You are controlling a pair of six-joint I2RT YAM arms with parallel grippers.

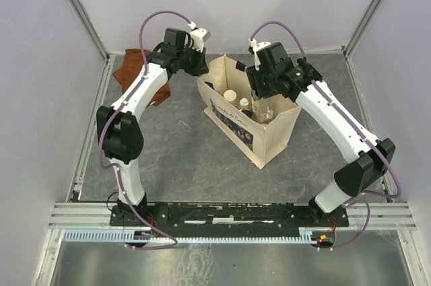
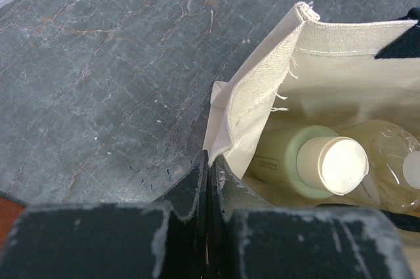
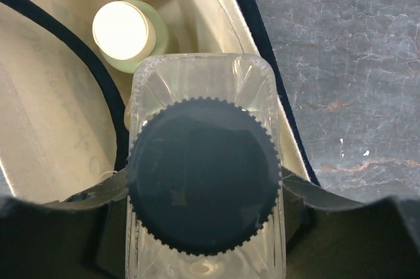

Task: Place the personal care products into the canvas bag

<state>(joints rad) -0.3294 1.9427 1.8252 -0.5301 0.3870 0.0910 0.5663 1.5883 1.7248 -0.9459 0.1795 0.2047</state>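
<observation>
So your canvas bag (image 1: 275,139) stands open-mouthed a touch toward 1 o'clock from the middle of the table (image 1: 168,158). Its long axis runs from about 11 o'clock to 5 o'clock. The dark printed panel (image 1: 232,124) faces the 7 o'clock side.

Your left claw (image 2: 209,157) is at the bag's 11 o'clock corner. Its fingers are pressed tight together, and the folded canvas rim looks nipped between the tips.

Your right claw (image 3: 203,187) is over the bag's mouth and pinches the clear bottle (image 3: 197,75) from both sides. That bottle hangs tilted with its long axis well off vertical, and the dark ribbed cap (image 3: 203,174) points up and sideways at the wrist camera. It's above the inside of the bag, and I can't tell if its base touches anything.

Bottle count: I can make out three.
- One clear bottle, in your right claw.
- One pale green bottle (image 2: 289,154) inside the bag, standing with its white cap up. In the right wrist view it sits at 11 o'clock from the clear one.
- One yellowish bottle (image 2: 387,144) right beside the green one at its 3 o'clock, also white-capped, partly cut off by the frame.

If there's another bottle in there, it's hidden from me.

There's one bag, with one dark strap (image 3: 72,49) curving across its lining. One rust-brown cloth (image 1: 135,70) lies at 10 o'clock, well apart from the bag.
</observation>
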